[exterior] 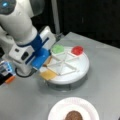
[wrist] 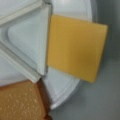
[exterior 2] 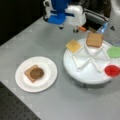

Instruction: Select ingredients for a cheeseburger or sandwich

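The white divided tray [exterior 2: 86,75] sits at a front view's right, holding a toast square [exterior 2: 94,39], lettuce [exterior 2: 114,52] and a red disc [exterior 2: 112,70]. On the plate [exterior 2: 23,83], toast [exterior 2: 28,73] already carries the patty [exterior 2: 37,73]. The gripper [exterior 2: 67,28] hangs above the tray's edge, the cheese square [wrist: 76,51] lying flat directly below it, overhanging the rim. The jaws are parted, fully open.

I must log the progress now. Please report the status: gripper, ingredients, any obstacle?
Gripper above cheese square on divided tray, holding nothing. Toast with patty already on plate. Second toast still on tray. Nothing blocking.
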You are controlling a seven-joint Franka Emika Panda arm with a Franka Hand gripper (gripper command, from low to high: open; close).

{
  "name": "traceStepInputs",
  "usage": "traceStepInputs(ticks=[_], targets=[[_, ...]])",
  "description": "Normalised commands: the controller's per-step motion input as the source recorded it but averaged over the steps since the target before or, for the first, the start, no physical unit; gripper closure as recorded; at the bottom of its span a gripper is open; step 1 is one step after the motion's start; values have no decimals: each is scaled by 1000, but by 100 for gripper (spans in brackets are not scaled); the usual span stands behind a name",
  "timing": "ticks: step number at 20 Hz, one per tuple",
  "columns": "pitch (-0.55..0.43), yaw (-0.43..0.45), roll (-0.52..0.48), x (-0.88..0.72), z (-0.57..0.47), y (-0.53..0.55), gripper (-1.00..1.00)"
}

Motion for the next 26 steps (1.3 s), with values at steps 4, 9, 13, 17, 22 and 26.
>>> traceStepInputs(ticks=[4, 9, 13, 17, 22, 26], targets=[[155, 63, 678, 285, 46, -417, -100], [100, 107, 721, 273, -47, -392, -100], [56, 140, 799, 209, -188, -418, -100], [13, 120, 796, 201, -264, -445, -100], [-28, 137, 599, 237, -274, -383, -100], [-83, 180, 455, 258, -225, -219, -100]])
